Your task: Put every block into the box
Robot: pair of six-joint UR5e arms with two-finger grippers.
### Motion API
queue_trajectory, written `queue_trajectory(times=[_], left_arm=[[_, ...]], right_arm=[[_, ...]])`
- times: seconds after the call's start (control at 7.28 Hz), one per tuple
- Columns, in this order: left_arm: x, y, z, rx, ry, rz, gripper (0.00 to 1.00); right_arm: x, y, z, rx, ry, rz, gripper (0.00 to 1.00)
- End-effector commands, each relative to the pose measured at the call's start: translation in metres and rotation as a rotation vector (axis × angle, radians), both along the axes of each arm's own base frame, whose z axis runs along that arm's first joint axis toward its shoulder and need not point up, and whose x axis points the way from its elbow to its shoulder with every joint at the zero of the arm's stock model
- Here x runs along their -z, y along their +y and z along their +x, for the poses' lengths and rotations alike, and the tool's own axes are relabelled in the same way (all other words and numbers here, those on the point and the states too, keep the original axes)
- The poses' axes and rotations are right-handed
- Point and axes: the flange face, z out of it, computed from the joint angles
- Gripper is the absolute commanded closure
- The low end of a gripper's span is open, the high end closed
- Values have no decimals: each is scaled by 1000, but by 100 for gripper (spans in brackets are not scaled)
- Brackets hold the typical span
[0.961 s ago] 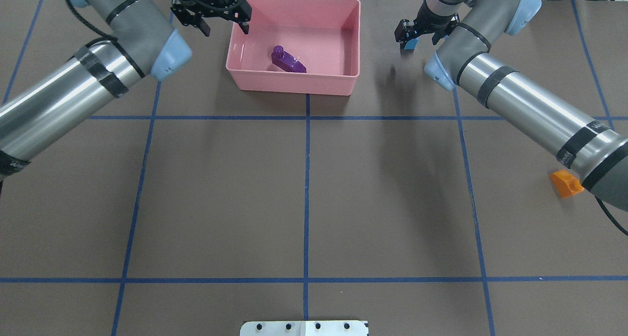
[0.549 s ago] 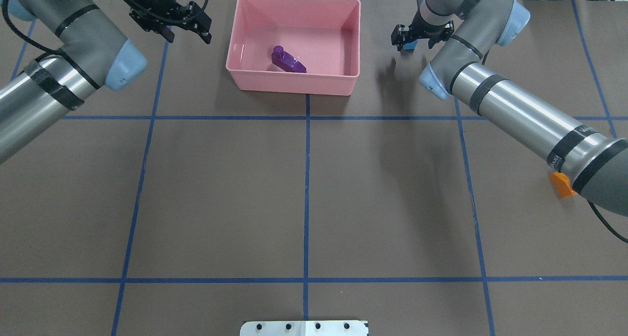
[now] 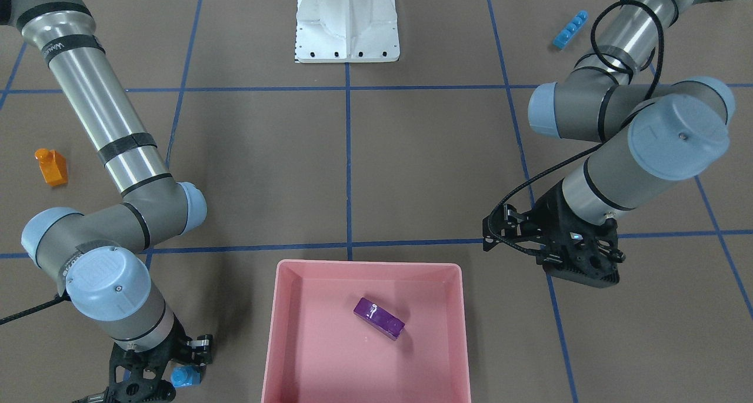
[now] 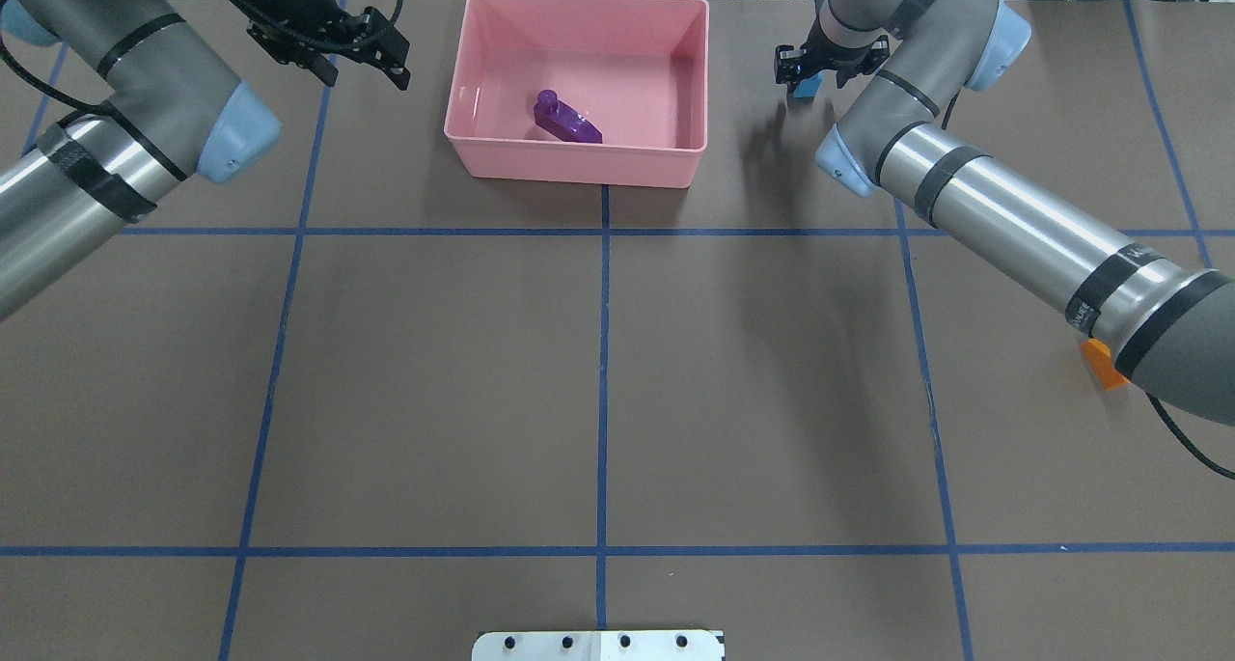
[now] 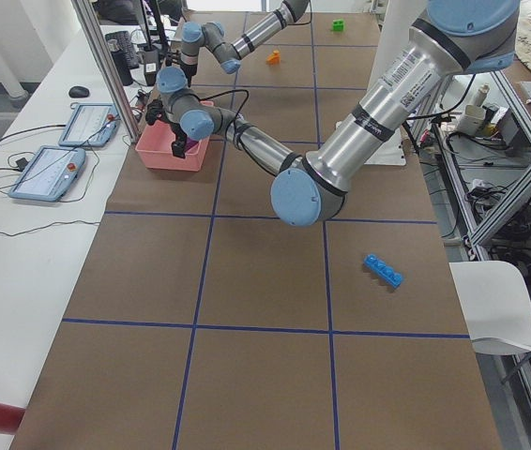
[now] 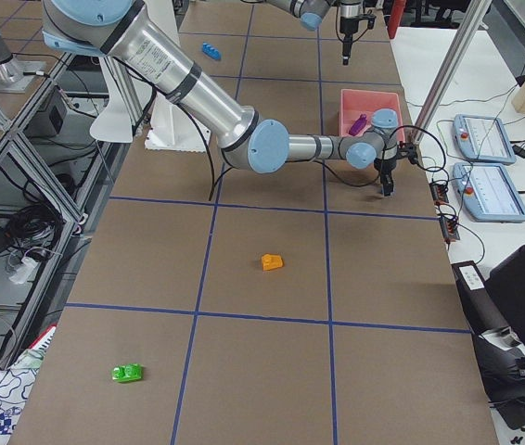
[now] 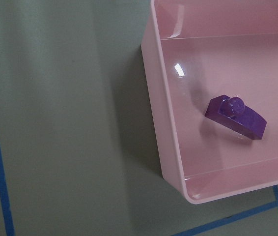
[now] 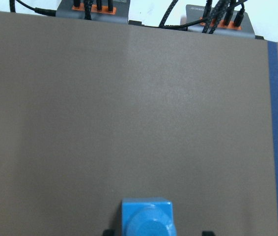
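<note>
The right gripper (image 4: 807, 74) was down at the table (image 4: 434, 381), close to the far edge and off to the right of the box (image 4: 579, 171). Its two fingers were spread apart, one on each side of the tiny blue block (image 8: 147, 217). The wrist view showed a gap between the block and each finger, so they were not pinching it. The block stood on the table with its stud up.

The left gripper (image 4: 362, 68) hung over the table just beside the box's left wall. Its fingers were spread wide too, and it held nothing.

The pink box sat at the middle of the table's far edge. The purple block (image 4: 567, 121) lay slanted on its floor, not touching any wall.

The other blocks were out on the table, well apart from each other. The orange block (image 3: 52, 166) lay near the right edge, and in the overhead view the right arm (image 4: 1013, 236) hid part of it. The green block (image 6: 128, 373) lay close to the right corner on the robot's side. The long blue block (image 3: 570, 30) lay in the left part of the table, toward the robot's edge. The white robot base (image 3: 347, 26) stood at the middle of that edge.
</note>
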Motion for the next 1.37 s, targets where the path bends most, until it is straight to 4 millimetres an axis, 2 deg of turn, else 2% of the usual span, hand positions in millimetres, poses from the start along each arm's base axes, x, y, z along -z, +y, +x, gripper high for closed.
queue_trajectory(times=[0.0,0.14,0.27,0.41,0.55,0.69,0.82,1.24], left_arm=[[0,1,1,-1,0,0,0],[0,1,1,-1,0,0,0],[-1,1,1,-2,1,-2,0],[-1,1,1,-2,1,0,0],[-2,4,-1,-9,8,-3,0],[-13,16,-20,-7,19,4,1],[-29,26,-52,-1,16,37,1],[-119,78,-151,-56,-9,132,1]], right_arm=[[10,-2,-3,-2,0,15,59],[12,-1,-5,-1,-2,18,91],[12,-1,-5,1,0,20,100],[13,-3,-2,-9,11,31,100],[23,-6,2,-15,1,47,100],[49,-8,10,-22,-28,74,100],[71,-8,20,-16,-53,71,100],[186,25,48,7,-49,-17,100]])
